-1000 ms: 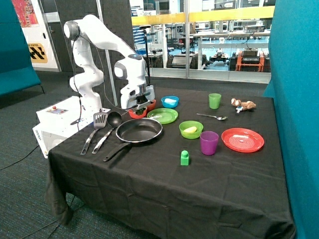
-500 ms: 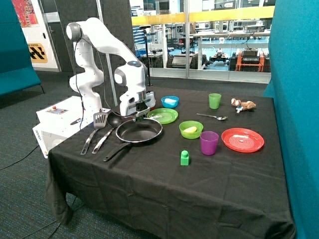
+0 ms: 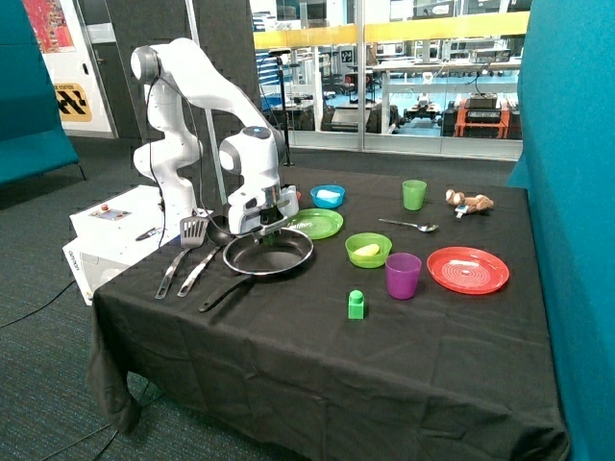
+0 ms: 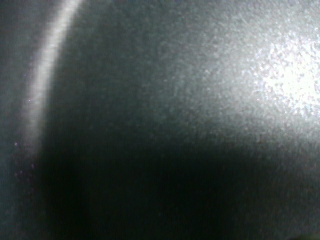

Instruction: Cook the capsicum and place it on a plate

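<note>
Since your wrist view fills with pan surface:
jaws: can't tell their state
gripper [image 3: 260,229]: low over black pan [image 3: 270,253], centre-left of frame
capsicum: not visible
plate [image 3: 316,224]: just behind pan

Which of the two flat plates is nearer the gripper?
The lime-green plate, right behind the frying pan that the gripper hangs over; the red ridged plate lies beyond the purple cup.

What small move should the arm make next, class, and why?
Probably ease the end effector straight down the last bit into the black frying pan. It hangs low over the pan's far side, and the wrist view shows only pan surface, so the pan is close. The capsicum cannot be made out here, so this is only a judgement.
</note>
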`<state>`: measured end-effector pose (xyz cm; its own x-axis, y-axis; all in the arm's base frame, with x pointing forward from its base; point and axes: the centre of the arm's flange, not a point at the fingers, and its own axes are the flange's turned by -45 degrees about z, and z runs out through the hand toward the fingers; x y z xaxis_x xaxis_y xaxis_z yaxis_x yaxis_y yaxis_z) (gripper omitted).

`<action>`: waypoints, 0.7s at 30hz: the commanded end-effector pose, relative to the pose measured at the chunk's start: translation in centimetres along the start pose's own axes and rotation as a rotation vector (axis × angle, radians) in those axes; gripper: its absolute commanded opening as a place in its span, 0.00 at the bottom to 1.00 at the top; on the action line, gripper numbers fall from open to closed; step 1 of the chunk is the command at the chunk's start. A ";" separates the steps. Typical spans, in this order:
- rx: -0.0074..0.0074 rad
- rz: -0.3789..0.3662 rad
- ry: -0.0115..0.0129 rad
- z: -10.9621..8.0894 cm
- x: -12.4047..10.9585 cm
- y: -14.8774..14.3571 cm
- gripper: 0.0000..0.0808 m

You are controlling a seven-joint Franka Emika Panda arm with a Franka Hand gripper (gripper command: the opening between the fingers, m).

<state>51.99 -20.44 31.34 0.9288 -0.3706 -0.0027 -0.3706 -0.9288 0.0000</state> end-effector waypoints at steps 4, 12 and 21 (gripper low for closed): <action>0.0000 -0.009 0.0027 1.5 -0.1 0.5 0.62; 0.0000 -0.002 0.0027 1.4 -0.1 1.1 0.72; 0.0000 0.012 0.0027 1.2 -0.1 2.1 0.75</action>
<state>51.55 -21.64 30.16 0.9276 -0.3736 -0.0031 -0.3736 -0.9276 0.0002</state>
